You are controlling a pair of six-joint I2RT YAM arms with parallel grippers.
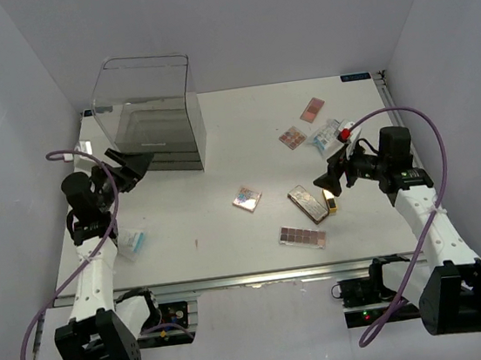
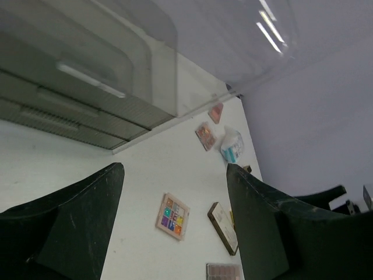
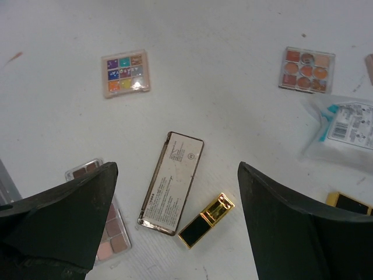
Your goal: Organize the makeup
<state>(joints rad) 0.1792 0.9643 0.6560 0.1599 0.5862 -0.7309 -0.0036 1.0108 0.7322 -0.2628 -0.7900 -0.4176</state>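
White surface (image 1: 230,234), with a large clear box (image 1: 149,112) at far left.

Left end effector (image 1: 133,164): spread wide, pinching nothing, raised close to the near side of the box and well apart from most of the makeup. Nearest to it, a blue-white packet (image 1: 132,242) lying at near left beside the arm.

Right end effector (image 1: 332,173): spread wide too, pinching nothing, hanging over the cluster right of centre. Silver case (image 3: 172,182) lying flat, seen between the fingers in the right wrist view, untouched.

Long brown palette (image 1: 302,236) just near of the case; half hidden behind one finger in the wrist view.

Second packet (image 3: 344,131) far right of the case, cut off at the frame edge, its print too small to read.

Nine-pan palette (image 3: 309,70) just left of that packet. Pink palette (image 1: 312,109) farthest back.

Multicoloured square palette (image 3: 125,73) left of the case, apart from it.

Gold-and-black tube (image 3: 207,220) just beside the case's near right corner; touching or not, cannot tell. Second tube (image 3: 349,203) showing only a corner past the other finger, not made out from above.
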